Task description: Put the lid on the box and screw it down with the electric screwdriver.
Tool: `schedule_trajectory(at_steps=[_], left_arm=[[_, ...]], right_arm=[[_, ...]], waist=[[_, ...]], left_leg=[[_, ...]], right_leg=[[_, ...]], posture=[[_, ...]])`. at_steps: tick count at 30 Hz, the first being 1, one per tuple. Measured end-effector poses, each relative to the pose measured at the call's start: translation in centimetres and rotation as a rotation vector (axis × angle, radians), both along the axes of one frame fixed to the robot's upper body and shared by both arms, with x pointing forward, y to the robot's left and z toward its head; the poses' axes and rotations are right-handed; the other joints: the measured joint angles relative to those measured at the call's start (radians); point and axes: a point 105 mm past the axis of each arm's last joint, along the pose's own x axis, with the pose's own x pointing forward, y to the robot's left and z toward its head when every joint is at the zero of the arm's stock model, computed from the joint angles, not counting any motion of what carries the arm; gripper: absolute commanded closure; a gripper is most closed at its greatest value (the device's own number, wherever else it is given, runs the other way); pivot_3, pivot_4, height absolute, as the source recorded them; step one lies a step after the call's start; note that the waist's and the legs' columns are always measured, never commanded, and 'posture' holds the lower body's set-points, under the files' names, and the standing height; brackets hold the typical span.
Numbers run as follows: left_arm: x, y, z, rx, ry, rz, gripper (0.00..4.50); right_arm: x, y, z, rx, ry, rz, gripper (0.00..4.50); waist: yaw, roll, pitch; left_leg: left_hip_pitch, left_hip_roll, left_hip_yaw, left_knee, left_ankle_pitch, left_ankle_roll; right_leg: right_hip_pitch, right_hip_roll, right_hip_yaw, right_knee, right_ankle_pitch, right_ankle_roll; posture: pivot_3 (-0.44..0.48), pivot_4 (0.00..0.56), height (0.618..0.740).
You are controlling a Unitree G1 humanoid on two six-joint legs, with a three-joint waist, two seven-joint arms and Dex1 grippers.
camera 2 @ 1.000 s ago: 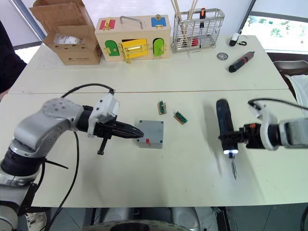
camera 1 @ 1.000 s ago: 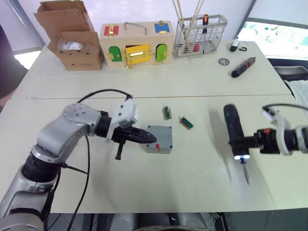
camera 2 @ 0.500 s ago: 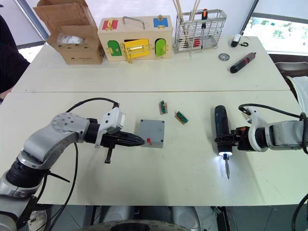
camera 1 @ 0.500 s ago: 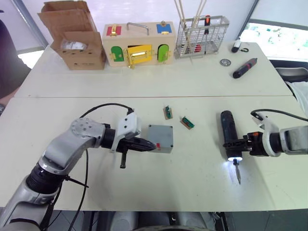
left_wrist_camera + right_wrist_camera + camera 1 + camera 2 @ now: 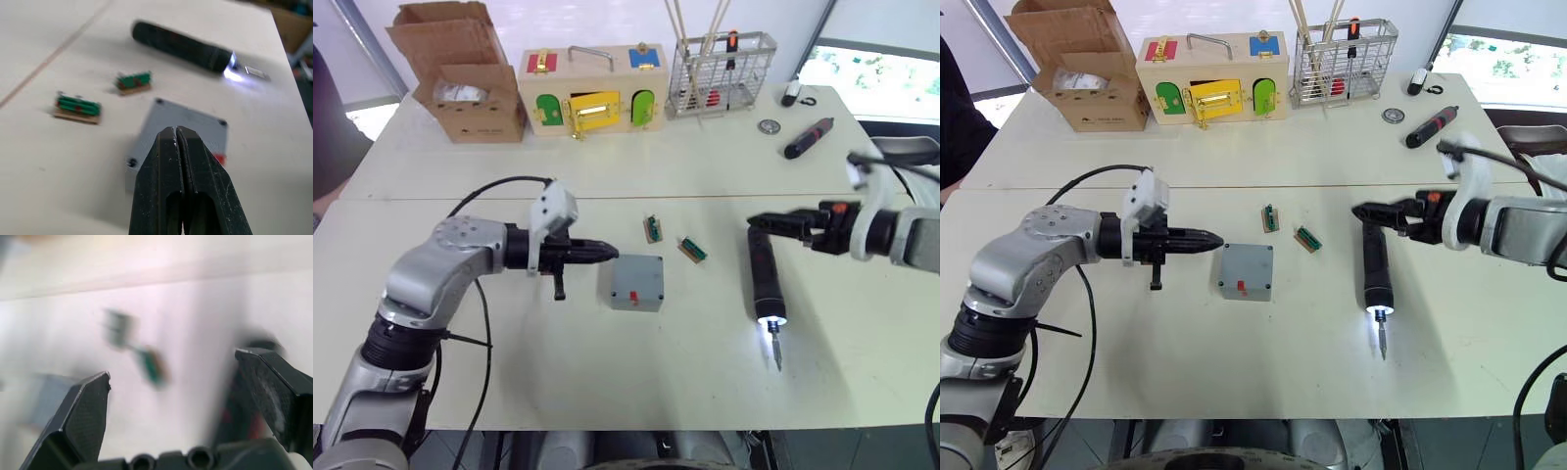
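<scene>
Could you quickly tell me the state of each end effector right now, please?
Left end effector: closed, holding nothing.
Right end effector: open, holding nothing.

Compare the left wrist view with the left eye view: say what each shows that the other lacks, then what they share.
Left wrist alone: the left gripper's fingers pressed shut, seen close up.

Left eye alone: the right gripper open above the electric screwdriver's rear end, the cardboard carton, wooden latch box and wire basket.

Shared: the box with its lid on, the lit electric screwdriver, two green parts.
</scene>
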Motion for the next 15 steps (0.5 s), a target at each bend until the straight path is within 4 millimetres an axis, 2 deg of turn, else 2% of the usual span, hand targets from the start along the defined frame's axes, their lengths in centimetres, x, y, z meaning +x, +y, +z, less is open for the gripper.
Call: schedule_trajectory(at_steps=[3, 6, 10, 13, 15], left_arm=[[1.5, 1.4, -0.9, 0.006, 0.032, 0.110, 4.50], [2.0, 3.1, -3.6, 0.125, 0.078, 0.183, 4.50], [0.8, 4.3, -7.0, 0.261, 0.127, 0.173, 4.50], [0.0, 3.8, -8.2, 0.279, 0.150, 0.139, 4.50], [-0.1, 3.1, -8.2, 0.269, 0.137, 0.120, 4.50]], right_arm=[[-2.7, 4.5, -2.3, -0.066, -0.052, 0.223, 0.02], [-4.7, 7.7, -5.2, -0.168, -0.087, 0.372, 0.02], [-4.9, 9.2, -8.5, -0.202, -0.089, 0.395, 0.02], [-4.6, 9.4, -11.0, -0.241, -0.064, 0.378, 0.02], [-4.3, 9.5, -11.7, -0.255, -0.065, 0.364, 0.02]], waist=[[0.000, 0.000, 0.000], [-0.001, 0.000, 0.000], [0.003, 0.000, 0.000], [0.004, -0.001, 0.000], [0.003, -0.001, 0.000]], left_leg=[[0.000, 0.000, -0.001, 0.001, 0.000, 0.000], [0.000, -0.001, -0.001, 0.002, 0.001, -0.002], [0.000, -0.002, -0.001, 0.001, 0.003, -0.006], [0.000, -0.003, -0.001, 0.002, 0.005, -0.008], [0.000, -0.003, -0.001, 0.002, 0.005, -0.008]], right_leg=[[0.000, 0.000, 0.000, 0.001, 0.000, 0.000], [0.000, -0.001, 0.000, 0.002, 0.000, 0.000], [-0.001, -0.003, 0.000, 0.003, 0.000, 0.000], [-0.001, -0.003, 0.000, 0.003, 0.000, 0.000], [-0.001, -0.003, 0.000, 0.004, 0.000, 0.000]], posture=[[0.000, 0.150, 0.740], [0.000, 0.150, 0.740], [0.000, 0.150, 0.740], [0.000, 0.150, 0.740], [0.000, 0.150, 0.740]])
